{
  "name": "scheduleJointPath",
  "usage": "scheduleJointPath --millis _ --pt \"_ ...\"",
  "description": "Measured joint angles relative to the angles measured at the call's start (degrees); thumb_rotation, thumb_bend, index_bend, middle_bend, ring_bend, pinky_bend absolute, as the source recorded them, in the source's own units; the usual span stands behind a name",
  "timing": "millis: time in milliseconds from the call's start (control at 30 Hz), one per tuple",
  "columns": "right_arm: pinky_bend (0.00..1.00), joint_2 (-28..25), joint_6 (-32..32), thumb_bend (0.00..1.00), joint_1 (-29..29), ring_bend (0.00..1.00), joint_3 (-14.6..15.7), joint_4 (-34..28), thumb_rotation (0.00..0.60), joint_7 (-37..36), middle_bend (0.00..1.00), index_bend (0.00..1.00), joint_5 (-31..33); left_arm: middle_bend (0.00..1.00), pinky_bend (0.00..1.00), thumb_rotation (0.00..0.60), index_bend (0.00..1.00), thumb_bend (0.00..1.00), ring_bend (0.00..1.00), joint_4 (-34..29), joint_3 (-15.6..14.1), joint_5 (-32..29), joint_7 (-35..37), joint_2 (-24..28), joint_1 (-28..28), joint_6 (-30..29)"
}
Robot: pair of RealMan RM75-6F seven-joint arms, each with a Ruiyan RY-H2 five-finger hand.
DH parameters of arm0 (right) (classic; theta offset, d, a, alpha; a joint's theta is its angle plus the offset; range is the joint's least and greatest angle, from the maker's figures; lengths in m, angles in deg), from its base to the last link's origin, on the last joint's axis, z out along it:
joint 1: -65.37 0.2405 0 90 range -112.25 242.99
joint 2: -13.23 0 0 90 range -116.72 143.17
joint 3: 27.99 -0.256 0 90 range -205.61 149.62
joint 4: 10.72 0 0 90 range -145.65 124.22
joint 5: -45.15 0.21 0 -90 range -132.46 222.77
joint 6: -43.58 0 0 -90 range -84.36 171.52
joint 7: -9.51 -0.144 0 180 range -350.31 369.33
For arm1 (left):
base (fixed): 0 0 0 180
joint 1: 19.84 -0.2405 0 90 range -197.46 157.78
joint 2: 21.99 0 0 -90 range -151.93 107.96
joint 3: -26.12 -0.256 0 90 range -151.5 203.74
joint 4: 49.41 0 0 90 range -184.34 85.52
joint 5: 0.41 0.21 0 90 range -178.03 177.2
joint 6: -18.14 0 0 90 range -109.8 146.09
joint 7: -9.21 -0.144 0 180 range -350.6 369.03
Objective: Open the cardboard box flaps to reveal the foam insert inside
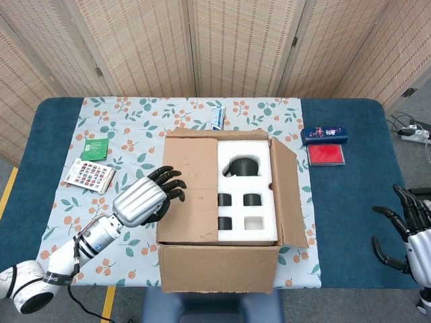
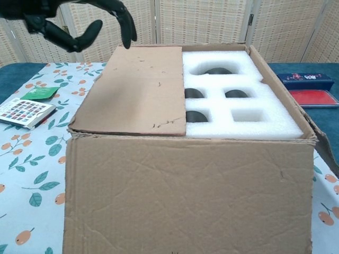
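Hovering mostly curled and empty, left hand (image 1: pixel 147 198) fingers (image 1: pixel 170 182) reach over the closed flap (image 1: pixel 190 188); right hand (image 1: pixel 412 232) splayed, holding nothing.

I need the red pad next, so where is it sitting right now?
The flat red pad lies on the blue table to the right of the cardboard box in the head view, just in front of the dark blue case.

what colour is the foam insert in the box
White foam insert, with dark cutouts; clearest in the chest view.

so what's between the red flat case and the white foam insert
In the head view, the box's opened right cardboard flap stands between the red flat case and the white foam insert, then a strip of floral tablecloth.
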Motion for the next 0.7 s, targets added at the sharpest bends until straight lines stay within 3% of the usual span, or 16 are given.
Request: scheduleJointPath --millis 400,533,700 --pt "0.12 -1.37 4.33 0.52 -2.72 0.03 -0.95 1.04 0.168 -5.77 0.00 0.28 0.82 0.24 0.03 0.600 0.44 0.90 0.08 7.42 0.60 -4.14 -0.75 -8.19 7.99 5.87" --pt "0.05 -1.83 3.77 0.52 -3.15 0.03 -1.05 1.63 0.167 -7.61 0.00 0.28 1.68 0.20 0.00 0.600 0.44 0.90 0.06 9.25 0.74 -7.50 -3.58 -10.18 10.34 7.69" --pt "0.04 -2.31 3.92 0.52 -4.06 0.03 -1.44 2.27 0.171 -9.17 0.00 0.28 2.78 0.20 0.00 0.600 0.44 0.90 0.06 11.17 0.89 -10.09 -6.69 -13.55 13.09 8.18"
